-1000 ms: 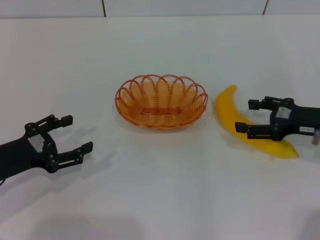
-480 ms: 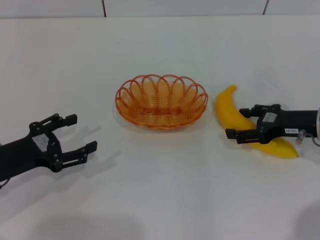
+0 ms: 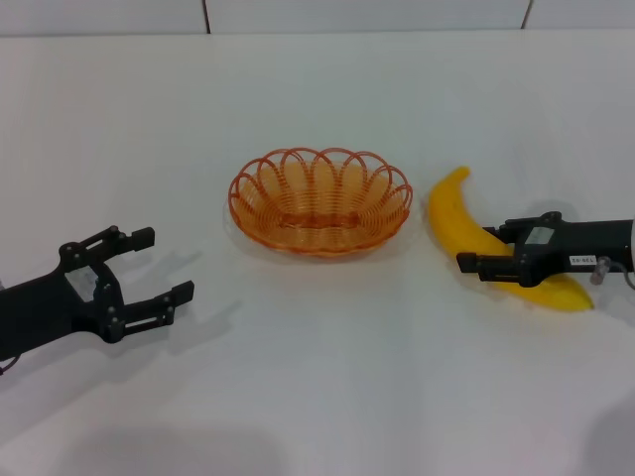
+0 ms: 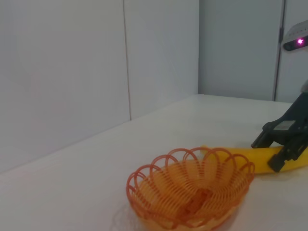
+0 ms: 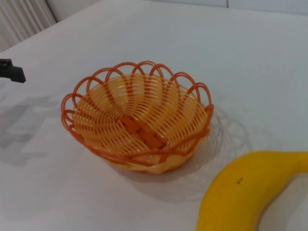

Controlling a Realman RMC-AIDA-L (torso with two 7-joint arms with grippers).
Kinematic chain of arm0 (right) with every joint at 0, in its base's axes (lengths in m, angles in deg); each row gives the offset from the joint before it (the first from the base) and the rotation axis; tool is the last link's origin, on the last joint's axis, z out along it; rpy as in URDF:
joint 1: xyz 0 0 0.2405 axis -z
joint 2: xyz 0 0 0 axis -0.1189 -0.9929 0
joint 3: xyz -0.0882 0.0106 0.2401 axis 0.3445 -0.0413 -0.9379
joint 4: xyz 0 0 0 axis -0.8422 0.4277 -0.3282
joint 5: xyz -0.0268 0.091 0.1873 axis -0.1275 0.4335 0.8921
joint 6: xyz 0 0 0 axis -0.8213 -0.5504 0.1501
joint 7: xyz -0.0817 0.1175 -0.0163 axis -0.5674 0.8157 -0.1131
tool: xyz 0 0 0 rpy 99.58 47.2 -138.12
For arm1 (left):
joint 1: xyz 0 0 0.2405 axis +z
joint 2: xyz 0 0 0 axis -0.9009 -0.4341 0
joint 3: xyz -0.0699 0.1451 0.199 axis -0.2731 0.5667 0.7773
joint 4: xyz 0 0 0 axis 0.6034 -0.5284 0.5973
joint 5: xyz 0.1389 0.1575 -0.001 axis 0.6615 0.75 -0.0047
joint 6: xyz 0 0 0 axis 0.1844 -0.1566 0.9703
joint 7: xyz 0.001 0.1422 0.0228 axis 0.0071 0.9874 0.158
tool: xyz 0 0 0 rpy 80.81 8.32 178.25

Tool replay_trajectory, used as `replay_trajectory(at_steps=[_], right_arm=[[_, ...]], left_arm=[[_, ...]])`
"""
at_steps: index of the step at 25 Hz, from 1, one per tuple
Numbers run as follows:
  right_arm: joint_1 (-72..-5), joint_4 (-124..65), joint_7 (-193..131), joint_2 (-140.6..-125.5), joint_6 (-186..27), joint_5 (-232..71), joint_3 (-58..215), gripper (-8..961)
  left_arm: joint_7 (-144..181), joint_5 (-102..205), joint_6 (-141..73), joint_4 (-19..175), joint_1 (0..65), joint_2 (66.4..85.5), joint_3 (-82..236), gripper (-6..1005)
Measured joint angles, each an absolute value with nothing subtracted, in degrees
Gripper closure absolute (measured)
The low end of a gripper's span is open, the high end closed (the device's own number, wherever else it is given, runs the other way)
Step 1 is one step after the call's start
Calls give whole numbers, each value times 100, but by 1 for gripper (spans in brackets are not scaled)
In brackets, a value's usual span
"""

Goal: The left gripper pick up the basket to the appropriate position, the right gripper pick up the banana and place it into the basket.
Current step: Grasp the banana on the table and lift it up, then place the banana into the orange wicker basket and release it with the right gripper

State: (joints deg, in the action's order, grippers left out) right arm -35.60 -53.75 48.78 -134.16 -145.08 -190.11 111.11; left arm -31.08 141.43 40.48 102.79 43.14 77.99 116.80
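Note:
The orange wire basket [image 3: 319, 203] stands on the white table, mid-view; it also shows in the left wrist view [image 4: 191, 188] and the right wrist view [image 5: 137, 122]. The yellow banana [image 3: 453, 210] lies flat to its right, also seen in the wrist views [image 4: 252, 159] [image 5: 250, 192]. My right gripper [image 3: 479, 248] is low over the banana's middle, its fingers drawn in against both sides. My left gripper [image 3: 165, 264] is open and empty at the left, well apart from the basket.
The white table [image 3: 327, 377] runs to a pale wall at the back. One tip of the left gripper [image 5: 12, 71] shows in the right wrist view. The right gripper [image 4: 284, 142] shows in the left wrist view.
My right gripper turned, dropped onto the banana, and its fingers narrowed around it. The left gripper edged slightly toward the basket, then stayed still. Basket and banana have not moved.

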Motion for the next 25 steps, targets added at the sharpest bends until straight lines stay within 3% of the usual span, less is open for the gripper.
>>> replay_trajectory(at_steps=[2, 13, 20, 25], right_arm=[[-3556, -5406, 4882, -13426, -14508, -19011, 11109, 350], [-3438, -5828, 4816, -13460, -14681, -18017, 11050, 461], [-3429, -5921, 3901, -13576, -15020, -16587, 11093, 460], [-3854, -5462, 2487, -13684, -15727, -15851, 11537, 461]], left_arm=[[-3108, 14146, 4048, 10279, 4317, 7799, 11678, 127], [-3106, 14156, 4056, 10279, 4334, 7795, 11666, 127], [-3106, 14148, 4055, 10279, 4285, 7801, 11678, 127], [-3090, 14162, 4040, 10172, 4139, 7817, 11709, 127]])
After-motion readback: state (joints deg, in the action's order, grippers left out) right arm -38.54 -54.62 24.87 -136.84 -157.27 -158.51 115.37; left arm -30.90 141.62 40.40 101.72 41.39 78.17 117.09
